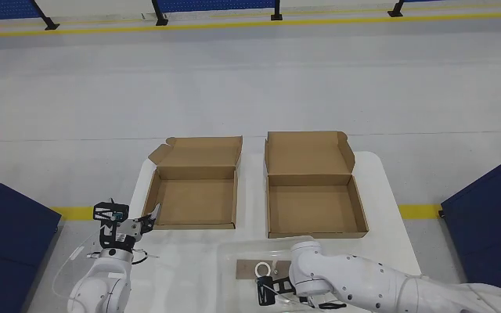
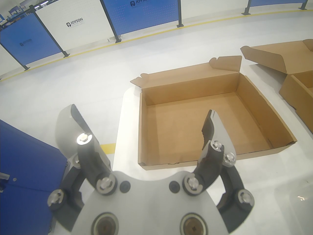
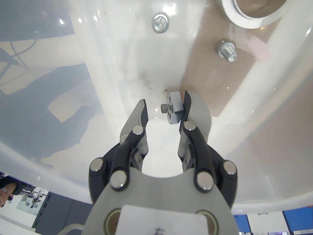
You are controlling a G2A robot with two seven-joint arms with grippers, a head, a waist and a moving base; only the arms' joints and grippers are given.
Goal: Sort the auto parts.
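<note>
Right claw (image 3: 165, 99) was down inside the clear tray (image 3: 117, 57), jaws apart, straddling a small grey block (image 3: 174, 110). The block touched one pad and the other stood off. Its long axis appeared to run along the fingers. Left claw (image 2: 142, 108), jaws also apart, hung just short of the left box (image 2: 176, 123).

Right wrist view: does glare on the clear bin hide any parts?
Right wrist view: small highlights and dark reflections mark the clear bin, but the nut, bolt, ring and grey block by the right gripper are readable. Left wrist view: the yellow floor line bows.
</note>
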